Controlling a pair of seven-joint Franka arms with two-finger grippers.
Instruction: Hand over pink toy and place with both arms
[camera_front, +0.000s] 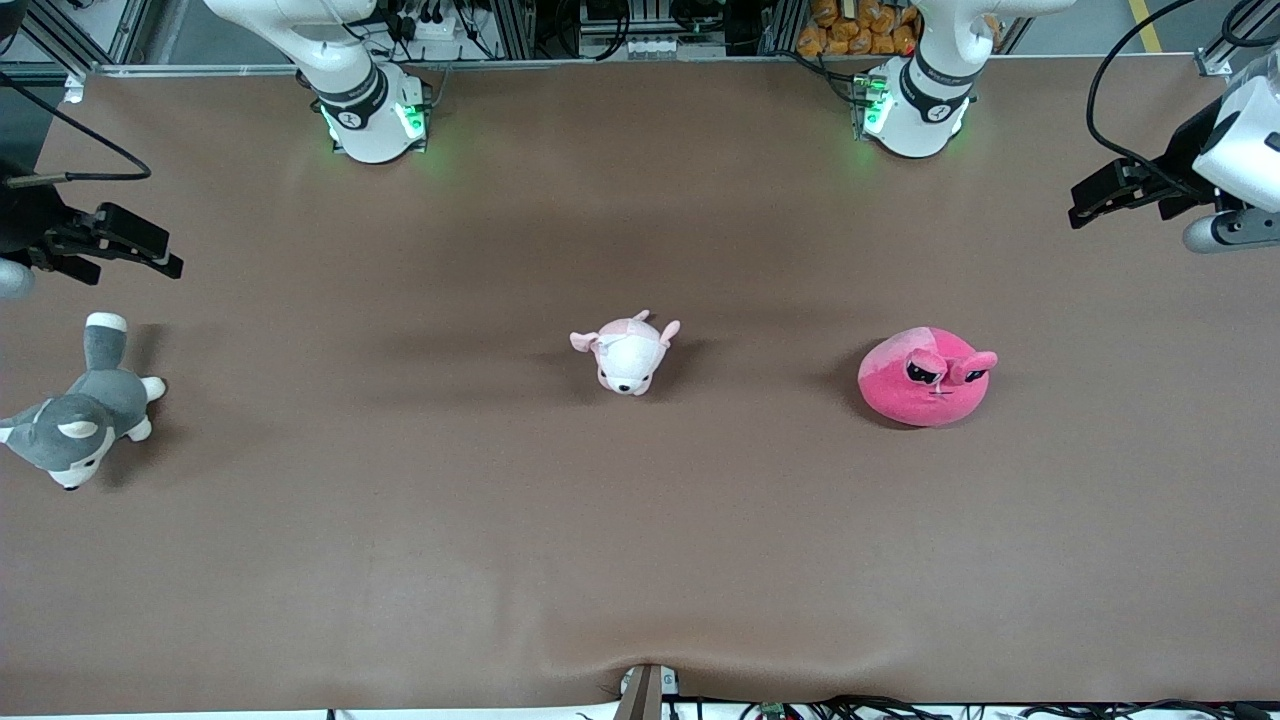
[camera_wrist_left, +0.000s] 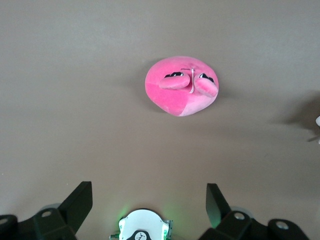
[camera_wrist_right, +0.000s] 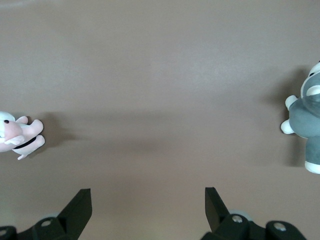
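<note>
The pink toy (camera_front: 925, 378), a round hot-pink plush with two eye stalks, sits on the brown table (camera_front: 640, 560) toward the left arm's end; it also shows in the left wrist view (camera_wrist_left: 181, 86). My left gripper (camera_front: 1095, 195) hangs open and empty above the table's edge at that end, well apart from the toy, its fingers spread wide in its own view (camera_wrist_left: 149, 200). Above the right arm's end of the table, my right gripper (camera_front: 150, 250) is open too, with only bare table between its fingers (camera_wrist_right: 147, 202).
A small pale pink-and-white plush (camera_front: 628, 352) lies mid-table, also in the right wrist view (camera_wrist_right: 17, 134). A grey-and-white plush dog (camera_front: 80, 410) lies at the right arm's end, below the right gripper (camera_wrist_right: 306, 117). The arm bases (camera_front: 915, 110) stand along the table's back edge.
</note>
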